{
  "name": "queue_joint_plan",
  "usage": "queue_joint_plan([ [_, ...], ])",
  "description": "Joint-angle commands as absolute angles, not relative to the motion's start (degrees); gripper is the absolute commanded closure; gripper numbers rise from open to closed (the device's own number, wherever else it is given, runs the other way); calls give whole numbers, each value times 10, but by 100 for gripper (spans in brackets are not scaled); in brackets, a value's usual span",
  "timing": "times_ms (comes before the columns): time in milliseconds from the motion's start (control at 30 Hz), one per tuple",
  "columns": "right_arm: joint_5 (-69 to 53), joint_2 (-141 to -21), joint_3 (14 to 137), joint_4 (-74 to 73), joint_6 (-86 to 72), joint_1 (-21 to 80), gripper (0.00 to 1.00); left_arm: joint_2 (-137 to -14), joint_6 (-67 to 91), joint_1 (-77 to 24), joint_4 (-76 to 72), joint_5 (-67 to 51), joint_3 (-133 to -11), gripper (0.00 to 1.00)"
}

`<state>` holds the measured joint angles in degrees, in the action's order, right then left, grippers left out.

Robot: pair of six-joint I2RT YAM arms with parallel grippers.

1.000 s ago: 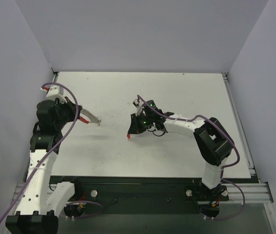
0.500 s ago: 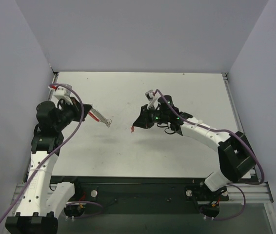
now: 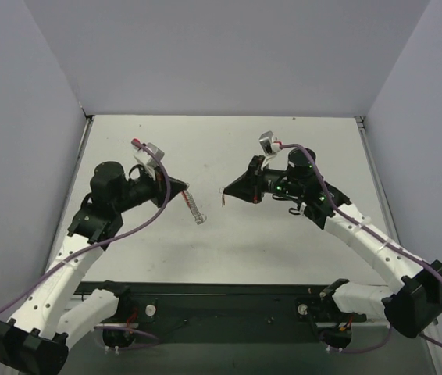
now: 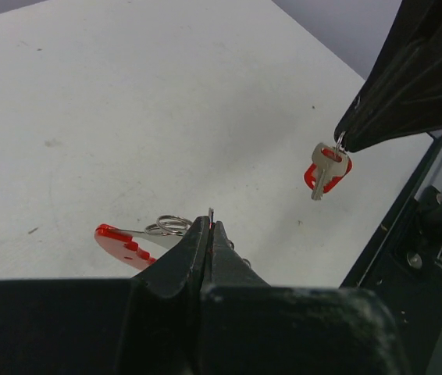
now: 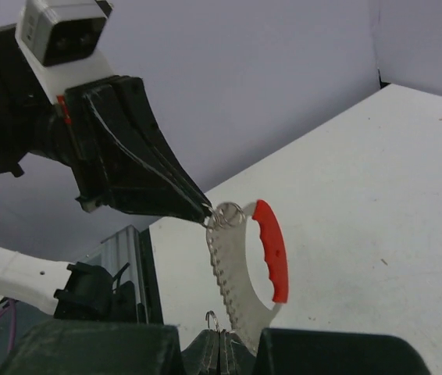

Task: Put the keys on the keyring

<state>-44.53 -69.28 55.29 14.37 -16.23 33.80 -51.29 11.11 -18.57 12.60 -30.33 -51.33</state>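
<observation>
Red-and-silver key dangles from right claw tip.

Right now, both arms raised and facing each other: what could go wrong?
Left gripper pinches only the thin silver split ring; the silver toothed plate with its red curved band dangles and could swing or slip.
Right gripper pinches just a small wire loop; its small red-and-silver key hangs loose, hard to line up.
Grippers point at each other; closing in risks a clash.
</observation>
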Motion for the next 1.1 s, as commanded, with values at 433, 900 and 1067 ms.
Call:
queue_joint_plan([
  [433, -526, -590, 584, 144, -194, 328, 100, -499, -32, -453, -39, -174, -513, 100],
  [900, -553, -581, 592, 138, -202, 316, 100, -467, -76, -508, -99, -106, -477, 100],
  [1067, -546, -583, 592, 139, -203, 316, 100, -468, -21, -509, -98, -75, -492, 100],
])
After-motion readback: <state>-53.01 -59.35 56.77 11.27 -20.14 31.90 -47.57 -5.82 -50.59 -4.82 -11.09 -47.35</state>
